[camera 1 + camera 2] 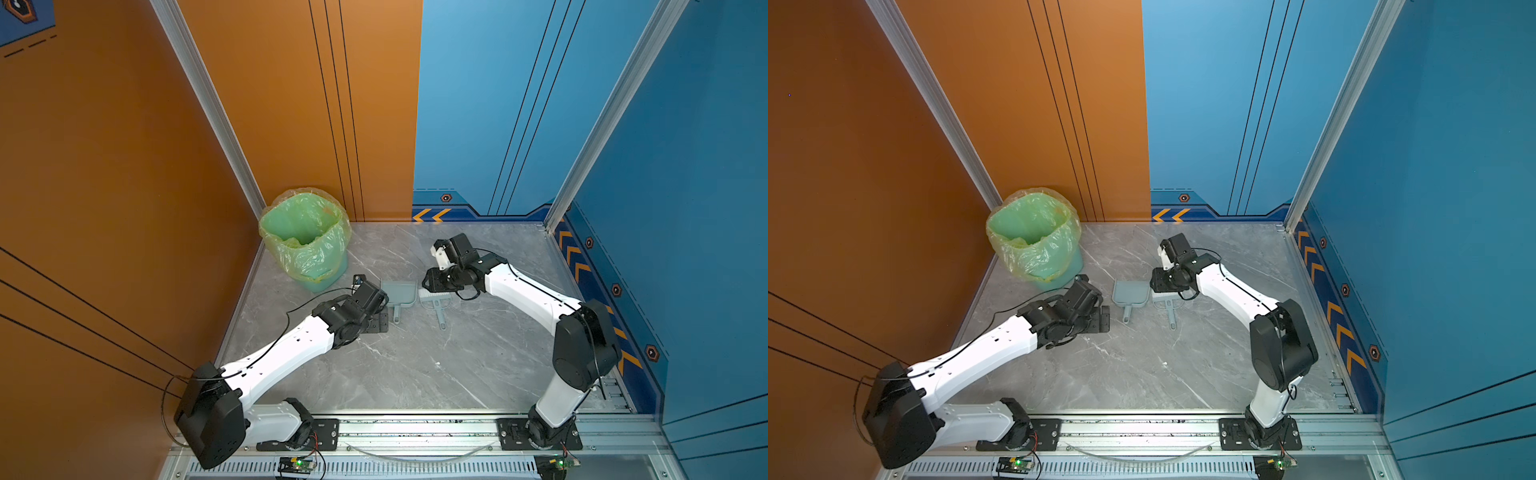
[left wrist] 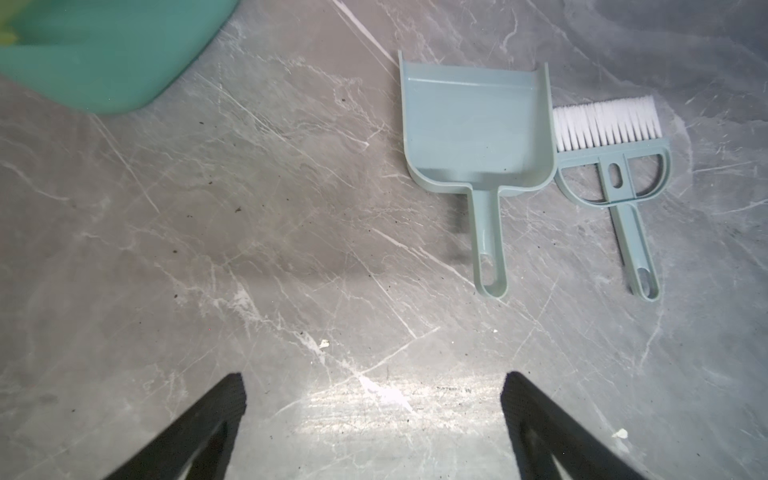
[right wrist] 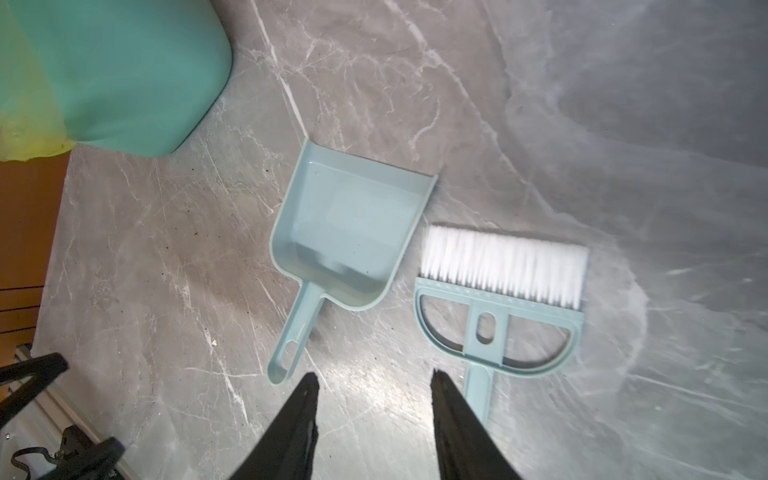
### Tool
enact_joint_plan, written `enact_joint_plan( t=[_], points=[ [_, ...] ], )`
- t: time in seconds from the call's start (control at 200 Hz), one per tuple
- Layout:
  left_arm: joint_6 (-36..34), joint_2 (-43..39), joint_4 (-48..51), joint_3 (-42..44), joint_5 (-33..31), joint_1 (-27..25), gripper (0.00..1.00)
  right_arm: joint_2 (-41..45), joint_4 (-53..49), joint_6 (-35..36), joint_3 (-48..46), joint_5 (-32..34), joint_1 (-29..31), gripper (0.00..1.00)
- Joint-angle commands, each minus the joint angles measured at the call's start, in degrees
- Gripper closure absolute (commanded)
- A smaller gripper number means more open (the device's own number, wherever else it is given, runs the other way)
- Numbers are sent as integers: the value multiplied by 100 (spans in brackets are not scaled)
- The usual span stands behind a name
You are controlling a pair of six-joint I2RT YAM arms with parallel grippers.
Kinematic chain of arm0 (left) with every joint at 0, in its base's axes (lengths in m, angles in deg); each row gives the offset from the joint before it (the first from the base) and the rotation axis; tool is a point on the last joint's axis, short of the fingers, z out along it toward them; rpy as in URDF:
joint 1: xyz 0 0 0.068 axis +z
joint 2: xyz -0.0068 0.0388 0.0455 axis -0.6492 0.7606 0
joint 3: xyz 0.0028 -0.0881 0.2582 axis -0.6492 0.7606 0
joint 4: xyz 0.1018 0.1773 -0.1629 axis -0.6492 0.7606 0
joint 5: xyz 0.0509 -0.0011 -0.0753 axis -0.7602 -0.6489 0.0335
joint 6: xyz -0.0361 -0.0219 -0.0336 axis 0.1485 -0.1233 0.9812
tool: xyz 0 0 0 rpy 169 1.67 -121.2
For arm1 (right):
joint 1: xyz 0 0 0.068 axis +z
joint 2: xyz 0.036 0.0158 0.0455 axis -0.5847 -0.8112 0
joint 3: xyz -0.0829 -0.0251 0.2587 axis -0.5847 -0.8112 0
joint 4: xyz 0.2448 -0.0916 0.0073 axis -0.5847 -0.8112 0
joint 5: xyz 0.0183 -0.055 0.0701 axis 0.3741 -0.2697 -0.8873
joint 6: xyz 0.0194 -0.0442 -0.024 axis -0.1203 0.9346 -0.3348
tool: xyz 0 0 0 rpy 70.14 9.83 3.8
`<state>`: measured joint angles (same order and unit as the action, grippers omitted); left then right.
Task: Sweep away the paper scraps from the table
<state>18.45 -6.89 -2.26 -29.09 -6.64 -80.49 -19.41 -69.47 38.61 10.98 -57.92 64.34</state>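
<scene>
Grey marble tabletop (image 1: 415, 374) carries three things: bin, dustpan, brush.

- Bin (image 1: 326, 281): green, back-left corner by the orange wall, upright. Yellow-green bag (image 1: 291, 253) lines it and folds over the rim.
- Dustpan (image 1: 398, 293): pale blue-grey, lies flat mid-tabletop with its mouth toward the back wall and its handle toward the arm bases. Pan is empty in the right wrist view (image 3: 349, 232).
- Brush (image 1: 434, 301): same plastic with white bristles, flat, just right of the dustpan and parallel to it, handle toward the bases. Cannot tell if the two touch. The left wrist view (image 2: 615, 162) shows them edge to edge; the right wrist view (image 3: 498, 291) shows a thin gap.
- Left fingers (image 2: 199, 432): spread wide with nothing between them, over bare tabletop. In both top views they sit just left of the dustpan handle (image 1: 380, 322).
- Right fingers (image 3: 299, 424): apart, partly spread, holding nothing. The brush handle runs outside the gap, beside one finger. In both top views they sit at the bristle end of the brush (image 1: 432, 282).
- Paper scraps: can't locate any in these views. The bin interior shows only bag folds from above.
- Small white fleck (image 2: 323, 343) on the tabletop ahead of the left fingers; too small to identify.
</scene>
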Motion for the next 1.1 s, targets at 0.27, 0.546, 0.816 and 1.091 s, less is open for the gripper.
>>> enact_joint_plan(
  t=[0.27, 0.546, 0.816, 1.091],
  points=[
    [-523, -864, 243, 401, -838, 116, 2, 1048, -384, 1074, -764, 264, -544, 51],
    [-1160, -1540, 176, 787, -1536, 135, 2, 1999, 138, 1524, -1568, 619, -1037, 50],
    [-1993, -2508, -1062, 1833, -2767, 251, 2, 2625, 1036, 1497, -2416, 532, -1679, 50],
    [-3351, -3924, -3380, 3515, -2805, 620, 2, 2862, 2153, 1625, -3294, 388, -1933, 49]
  ],
)
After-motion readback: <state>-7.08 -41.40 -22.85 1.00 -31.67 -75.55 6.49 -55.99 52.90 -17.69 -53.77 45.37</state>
